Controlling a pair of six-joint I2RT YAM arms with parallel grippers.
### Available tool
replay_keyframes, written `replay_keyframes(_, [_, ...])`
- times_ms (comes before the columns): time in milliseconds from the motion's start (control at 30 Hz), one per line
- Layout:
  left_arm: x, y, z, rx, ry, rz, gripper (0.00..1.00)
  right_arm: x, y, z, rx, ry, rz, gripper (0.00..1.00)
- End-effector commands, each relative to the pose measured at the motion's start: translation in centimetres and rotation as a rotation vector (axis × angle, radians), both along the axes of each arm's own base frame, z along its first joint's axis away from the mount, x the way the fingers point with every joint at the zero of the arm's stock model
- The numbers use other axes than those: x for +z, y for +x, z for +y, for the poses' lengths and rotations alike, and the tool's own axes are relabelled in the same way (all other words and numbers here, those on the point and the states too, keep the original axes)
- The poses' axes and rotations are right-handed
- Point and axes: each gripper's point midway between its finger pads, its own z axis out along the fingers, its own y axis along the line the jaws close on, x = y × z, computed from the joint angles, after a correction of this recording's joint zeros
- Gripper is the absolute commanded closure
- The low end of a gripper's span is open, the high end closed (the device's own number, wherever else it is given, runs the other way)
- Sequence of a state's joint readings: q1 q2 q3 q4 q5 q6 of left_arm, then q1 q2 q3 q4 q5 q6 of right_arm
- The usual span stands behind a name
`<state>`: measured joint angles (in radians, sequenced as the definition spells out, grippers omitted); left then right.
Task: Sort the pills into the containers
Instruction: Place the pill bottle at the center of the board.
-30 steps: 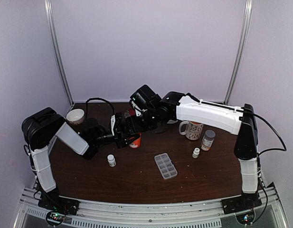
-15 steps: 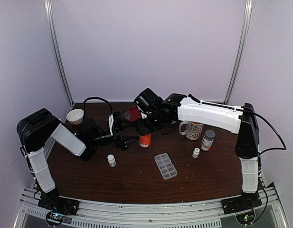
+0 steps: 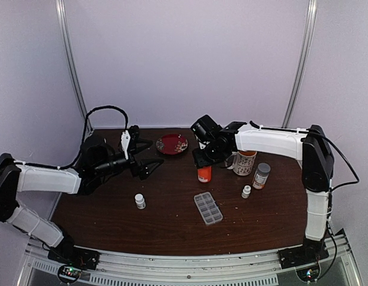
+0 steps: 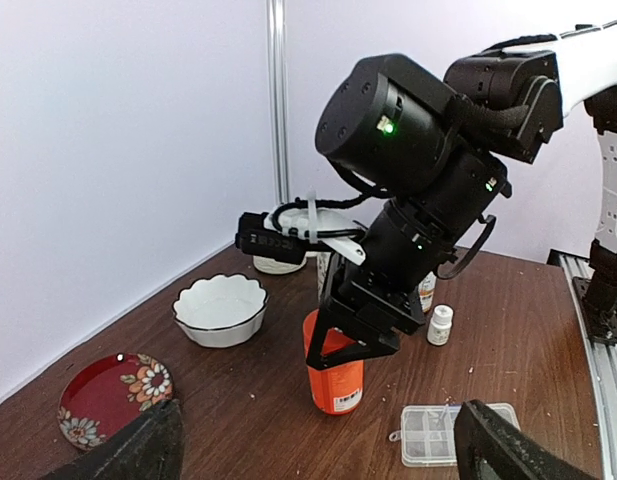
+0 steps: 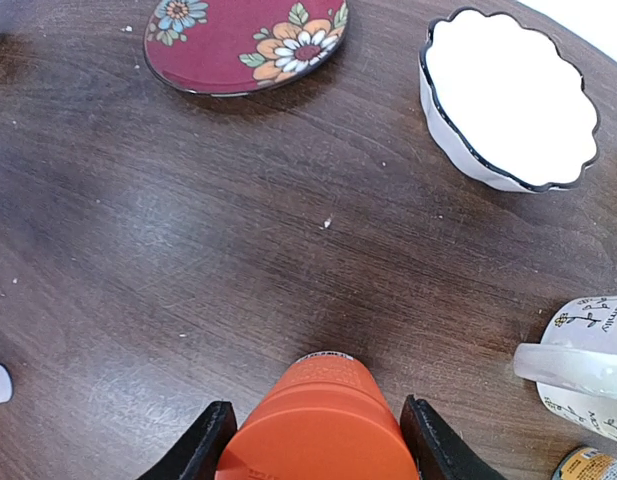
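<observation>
Between the right fingers point(image 5: 425, 447) sits the orange bottle point(image 5: 318, 430), clamped upright on the bench point(image 3: 172, 223), probably about to be released. Organizer point(image 3: 208, 208) lies just nearward of them. Left fingers point(image 4: 138, 452) spread wide, empty, well clear.

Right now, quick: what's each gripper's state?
Left gripper: open, holding nothing.
Right gripper: closed around the orange bottle.
</observation>
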<state>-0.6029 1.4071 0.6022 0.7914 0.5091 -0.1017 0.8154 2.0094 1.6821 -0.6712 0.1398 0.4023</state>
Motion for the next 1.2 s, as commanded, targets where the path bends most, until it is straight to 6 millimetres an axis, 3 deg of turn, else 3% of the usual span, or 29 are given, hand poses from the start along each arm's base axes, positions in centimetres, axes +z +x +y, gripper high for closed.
replay_keyframes(0, [-0.5,0.8,1.7,0.099,0.133,0.091,0.02,1.0,1.4,-0.1,-0.009,0.016,-0.089,0.47])
replay_keyframes(167, [1.2,0.7,4.1,0.222,0.174,0.110,0.02,0.4,2.4,0.4,-0.028,0.036,-0.114,0.42])
replay_keyframes(233, [1.4,1.4,5.9,0.332,0.173,0.132,0.02,0.2,2.6,0.7,-0.027,0.044,-0.113,0.35])
replay_keyframes(333, [1.2,3.4,10.2,0.622,0.083,0.252,0.03,0.0,2.6,1.0,-0.016,0.057,-0.117,0.14])
replay_keyframes(433, [0.6,3.7,11.7,0.699,0.060,0.312,0.03,-0.1,2.6,1.1,-0.002,0.059,-0.116,0.12])
replay_keyframes(733, [-1.2,4.0,9.7,0.622,0.125,0.423,0.03,2.8,1.4,0.0,0.024,0.059,-0.133,0.07])
replay_keyframes(967, [-4.2,3.3,7.0,0.508,0.125,0.607,0.04,3.5,-3.3,-2.2,0.058,0.116,-0.074,0.16])
replay_keyframes(1167, [-6.2,0.7,2.2,0.386,0.156,0.711,0.07,-1.1,-9.0,-4.7,0.060,0.135,0.058,0.25])
